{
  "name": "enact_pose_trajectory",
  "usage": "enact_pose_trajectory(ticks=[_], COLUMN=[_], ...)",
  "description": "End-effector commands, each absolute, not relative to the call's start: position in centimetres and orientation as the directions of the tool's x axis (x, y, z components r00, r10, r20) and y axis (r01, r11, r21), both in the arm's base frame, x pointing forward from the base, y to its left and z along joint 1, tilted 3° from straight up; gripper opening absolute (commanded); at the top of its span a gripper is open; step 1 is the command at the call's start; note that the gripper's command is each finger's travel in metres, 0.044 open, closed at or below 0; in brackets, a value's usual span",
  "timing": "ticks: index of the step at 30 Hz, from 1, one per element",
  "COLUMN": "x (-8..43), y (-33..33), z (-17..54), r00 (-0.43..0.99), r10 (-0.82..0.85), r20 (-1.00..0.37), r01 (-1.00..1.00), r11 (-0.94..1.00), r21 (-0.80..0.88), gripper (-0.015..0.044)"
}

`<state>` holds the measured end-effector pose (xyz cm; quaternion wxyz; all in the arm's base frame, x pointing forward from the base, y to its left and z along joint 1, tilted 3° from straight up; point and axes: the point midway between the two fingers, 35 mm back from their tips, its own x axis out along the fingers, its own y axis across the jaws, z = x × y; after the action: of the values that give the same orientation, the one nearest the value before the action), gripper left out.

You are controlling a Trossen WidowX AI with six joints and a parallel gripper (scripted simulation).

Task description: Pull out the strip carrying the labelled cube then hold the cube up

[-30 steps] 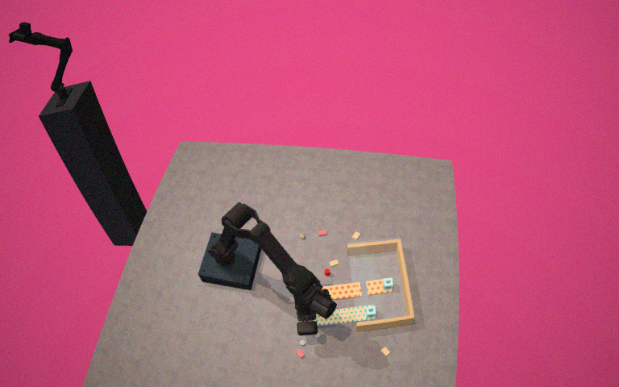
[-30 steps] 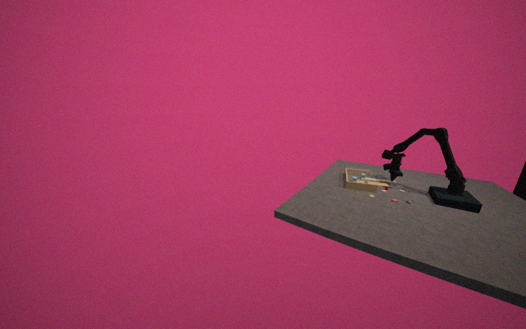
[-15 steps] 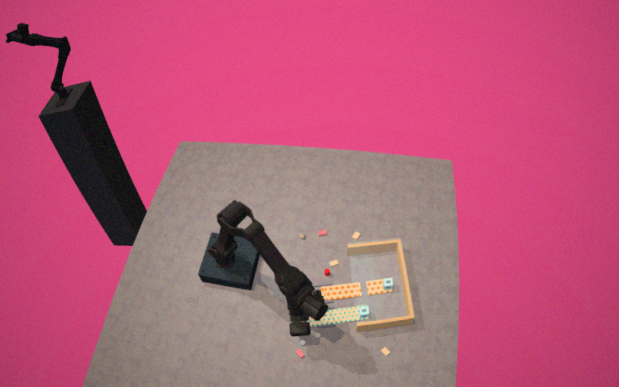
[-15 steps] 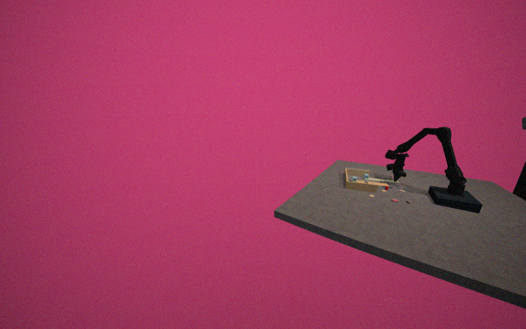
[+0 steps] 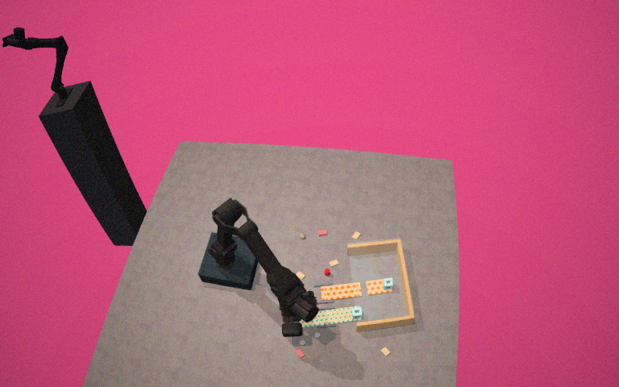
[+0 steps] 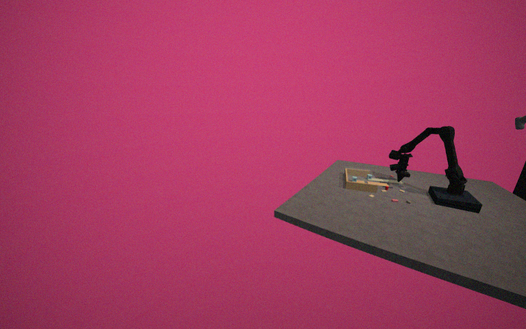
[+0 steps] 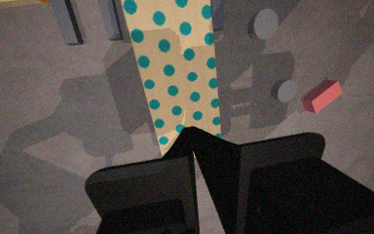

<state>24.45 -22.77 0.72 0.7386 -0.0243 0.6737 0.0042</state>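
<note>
The teal-dotted strip (image 5: 335,315) (image 7: 170,58) is in one piece. A pale blue cube (image 5: 354,312) (image 6: 369,176) marked W stands on its far end, around the mouth of the wooden pen. The orange-dotted strip is in two pieces: a near piece (image 5: 341,291) and a far piece (image 5: 376,287) with a gap between them. Another pale blue W cube (image 5: 388,283) (image 6: 354,178) stands on the far piece. My gripper (image 6: 401,180) (image 7: 189,132) is shut, with its tips together at the near end of the teal-dotted strip. The arm hides the tips in the top view.
The wooden pen (image 5: 407,292) (image 6: 360,186) has walls on three sides. Thin dark rails (image 5: 326,326) (image 7: 66,21) run beside the strips. Grey discs (image 7: 266,24) and a pink block (image 7: 322,97) (image 5: 300,353) lie near the gripper. A red cylinder (image 5: 327,272) stands beyond the orange-dotted strip.
</note>
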Motion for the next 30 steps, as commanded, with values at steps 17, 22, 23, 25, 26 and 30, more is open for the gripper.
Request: enact_pose_trajectory(ticks=[17, 22, 23, 25, 26, 30], x=[20.4, 19.6, 19.4, 19.1, 19.0, 18.4], y=[-22.6, -22.6, -22.7, -22.7, -22.7, -22.7], z=[-0.1, -0.2, -0.2, -0.2, -0.3, -0.3], r00=[0.067, 0.066, 0.066, 0.066, 0.065, 0.065], r10=[-0.014, -0.014, -0.014, -0.014, -0.014, -0.014], r20=[-0.998, -0.998, -0.998, -0.998, -0.998, -0.998], r01=[-0.037, -0.037, -0.037, -0.037, -0.037, -0.037], r11=[0.999, 0.999, 0.999, 0.999, 0.999, 0.999], r21=[-0.017, -0.017, -0.017, -0.017, -0.017, -0.017], gripper=[0.0, 0.0, 0.0, 0.0, 0.0, 0.0])
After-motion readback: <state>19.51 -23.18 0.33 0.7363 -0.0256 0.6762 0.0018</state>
